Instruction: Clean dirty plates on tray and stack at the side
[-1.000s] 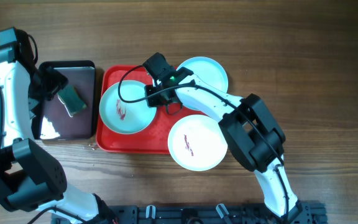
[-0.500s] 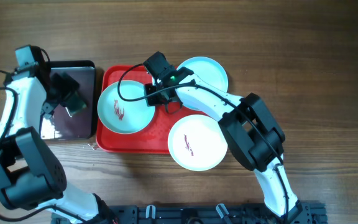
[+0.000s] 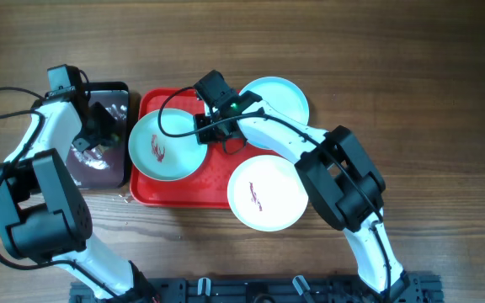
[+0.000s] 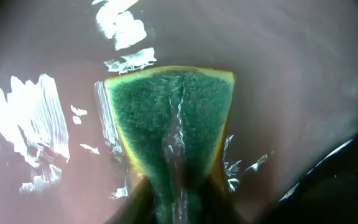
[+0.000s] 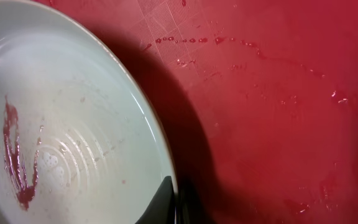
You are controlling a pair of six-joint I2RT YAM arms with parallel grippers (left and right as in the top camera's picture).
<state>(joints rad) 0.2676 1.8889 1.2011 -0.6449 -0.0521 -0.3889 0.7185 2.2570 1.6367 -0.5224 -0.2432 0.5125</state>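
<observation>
The left gripper [image 4: 178, 200] is closed on a wet green sponge [image 4: 169, 118] above the black tray [image 3: 116, 97]. The right gripper [image 5: 169, 202] pinches the smeared plate [image 5: 61, 124] at its 3 o'clock rim, on the red tray [image 5: 278, 93]. Under wiping pressure that thin rim grip may slip and tip the plate.

Green sponge [image 4: 169, 118] sits pretty much dead centre, scrubby side facing the camera, with a thin yellow edge showing along its top and left side. There's a crease running down the middle, and it narrows toward the bottom of the frame, where the left gripper [image 4: 178, 208] has it pinched between two dark, blurry fingers [image 4: 134, 205]. It's pressed onto a glossy, wet-looking brownish surface [image 4: 291, 74]. White glare streaks [image 4: 27, 118] at left and upper left, small white flecks beside the sponge. Lower right corner is just dark, can't tell what it is
</observation>
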